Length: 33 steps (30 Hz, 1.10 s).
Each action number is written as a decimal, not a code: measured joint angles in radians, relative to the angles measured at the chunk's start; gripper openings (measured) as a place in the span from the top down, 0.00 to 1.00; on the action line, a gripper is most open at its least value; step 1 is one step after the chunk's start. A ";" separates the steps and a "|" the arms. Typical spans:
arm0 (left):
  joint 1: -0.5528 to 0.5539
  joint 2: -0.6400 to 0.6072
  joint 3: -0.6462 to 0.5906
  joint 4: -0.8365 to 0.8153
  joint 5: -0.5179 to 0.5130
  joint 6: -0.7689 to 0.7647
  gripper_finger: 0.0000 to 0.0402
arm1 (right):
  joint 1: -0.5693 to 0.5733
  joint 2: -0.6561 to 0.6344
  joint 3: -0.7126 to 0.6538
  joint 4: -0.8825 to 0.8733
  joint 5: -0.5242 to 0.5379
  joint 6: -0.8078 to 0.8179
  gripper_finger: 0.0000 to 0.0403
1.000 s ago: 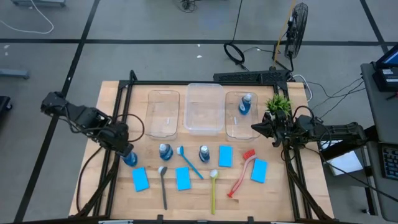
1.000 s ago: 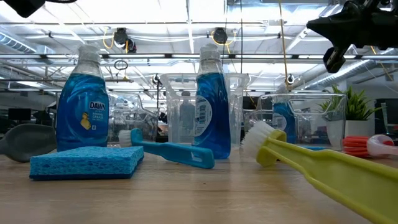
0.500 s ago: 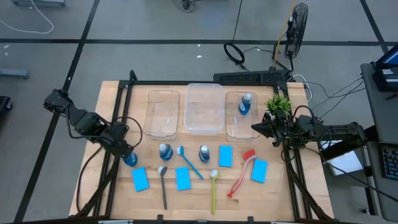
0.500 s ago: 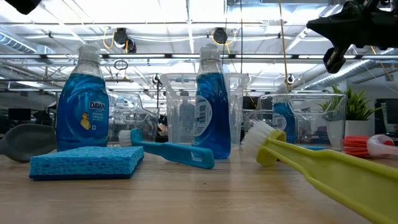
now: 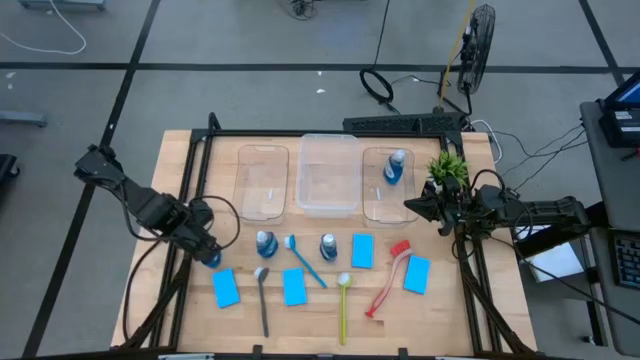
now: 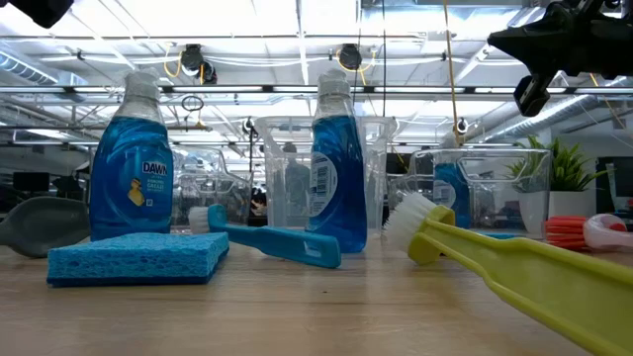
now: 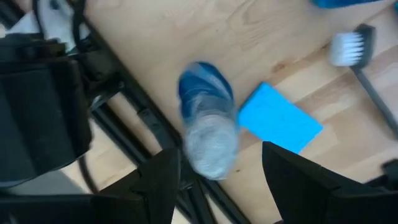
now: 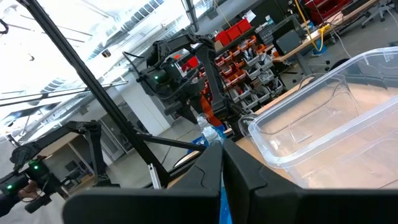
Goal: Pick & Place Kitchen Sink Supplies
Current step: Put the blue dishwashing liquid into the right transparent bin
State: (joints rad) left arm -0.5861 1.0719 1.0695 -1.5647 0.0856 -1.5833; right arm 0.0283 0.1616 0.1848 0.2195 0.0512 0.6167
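My left gripper [image 5: 205,245] is open above the leftmost blue bottle [image 5: 211,258], which stands upright near the table's left rail. In the left wrist view its fingers [image 7: 163,180] stand on either side of the bottle's pale cap [image 7: 211,146], with a gap on each side. Two more bottles [image 5: 266,243] [image 5: 328,246] stand mid-table, and another [image 5: 395,168] stands in the right tub. Several blue sponges [image 5: 226,287] and brushes, dark [image 5: 262,300], blue [image 5: 305,260], yellow-green [image 5: 343,305] and red [image 5: 390,275], lie flat. My right gripper [image 5: 412,207] is shut and waits beside the right tub.
Three clear tubs [image 5: 262,182] [image 5: 327,173] [image 5: 385,190] sit in a row at the far side. A green potted plant [image 5: 446,167] stands right of them. Black frame rails [image 5: 190,200] run along the table's edges, close to the leftmost bottle. A sponge [image 7: 280,118] lies just beside that bottle.
My left gripper has turned a little and come down slightly, staying over the leftmost blue bottle. The right arm and all objects have kept still.
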 joint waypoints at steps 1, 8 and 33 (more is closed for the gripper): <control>-0.001 0.001 0.000 -0.004 0.000 0.000 0.43 | 0.000 0.000 0.000 0.000 0.000 0.000 1.00; 0.000 0.001 0.000 -0.005 -0.005 -0.001 0.43 | 0.000 0.000 0.000 0.000 0.000 0.000 1.00; 0.000 0.002 -0.136 0.050 0.045 -0.016 0.43 | 0.000 0.000 0.000 0.000 0.000 0.000 1.00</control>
State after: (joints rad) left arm -0.5861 1.0737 0.9337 -1.5150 0.1303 -1.5997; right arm 0.0284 0.1616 0.1848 0.2199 0.0509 0.6163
